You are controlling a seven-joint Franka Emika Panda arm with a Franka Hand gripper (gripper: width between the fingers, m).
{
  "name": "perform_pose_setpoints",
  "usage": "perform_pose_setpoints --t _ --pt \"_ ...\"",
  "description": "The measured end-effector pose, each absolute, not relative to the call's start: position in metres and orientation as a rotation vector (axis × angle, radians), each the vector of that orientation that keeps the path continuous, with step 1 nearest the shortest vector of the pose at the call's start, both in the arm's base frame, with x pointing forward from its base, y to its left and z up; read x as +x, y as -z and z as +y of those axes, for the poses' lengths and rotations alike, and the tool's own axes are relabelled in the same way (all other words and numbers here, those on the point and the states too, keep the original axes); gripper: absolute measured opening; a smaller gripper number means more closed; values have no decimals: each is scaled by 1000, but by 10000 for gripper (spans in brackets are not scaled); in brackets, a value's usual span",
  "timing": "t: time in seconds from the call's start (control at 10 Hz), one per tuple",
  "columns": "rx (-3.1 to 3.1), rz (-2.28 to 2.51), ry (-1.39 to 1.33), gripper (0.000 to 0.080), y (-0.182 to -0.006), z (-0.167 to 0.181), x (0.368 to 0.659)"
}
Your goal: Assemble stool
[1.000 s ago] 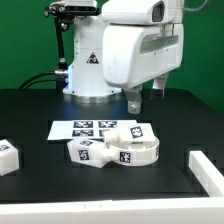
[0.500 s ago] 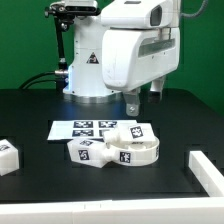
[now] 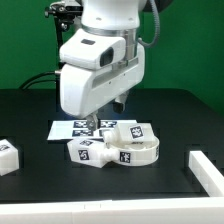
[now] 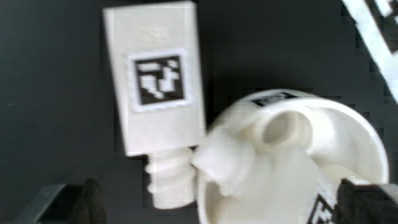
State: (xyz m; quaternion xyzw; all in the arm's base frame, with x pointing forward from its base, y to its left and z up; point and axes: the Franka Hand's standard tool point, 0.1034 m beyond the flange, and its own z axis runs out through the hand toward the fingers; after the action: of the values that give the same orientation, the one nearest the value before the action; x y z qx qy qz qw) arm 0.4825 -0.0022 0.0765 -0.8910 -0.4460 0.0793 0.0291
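Arm [image 3: 100,70] has dropped from high behind the seat [image 3: 135,150] to hover over it and the leg [image 4: 157,90] just beside it, tool [image 4: 215,203] spread wide, empty (likely pre-grasp approach).

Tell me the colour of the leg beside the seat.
White leg, black-and-white square tag; wrist view.

The arm [image 3: 100,60] has swung from the exterior view's right toward its left and come lower; its gripper [image 3: 105,115], 1 second ago high behind the parts, now hangs just above the marker board [image 3: 58,131] and the seat [image 3: 138,152]; 1 finger [image 3: 89,124] now covers part of that board.
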Motion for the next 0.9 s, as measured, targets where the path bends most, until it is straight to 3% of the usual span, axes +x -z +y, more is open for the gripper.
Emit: perform_pose_setpoints --t 0.2,0.5,0.9 --pt "-2748 -1371 -249 650 -75 -4 481" --pt "-2659 -1504 -205 650 -56 -51 472" --pt "-2702 -1472 -138 650 -23 -49 468"
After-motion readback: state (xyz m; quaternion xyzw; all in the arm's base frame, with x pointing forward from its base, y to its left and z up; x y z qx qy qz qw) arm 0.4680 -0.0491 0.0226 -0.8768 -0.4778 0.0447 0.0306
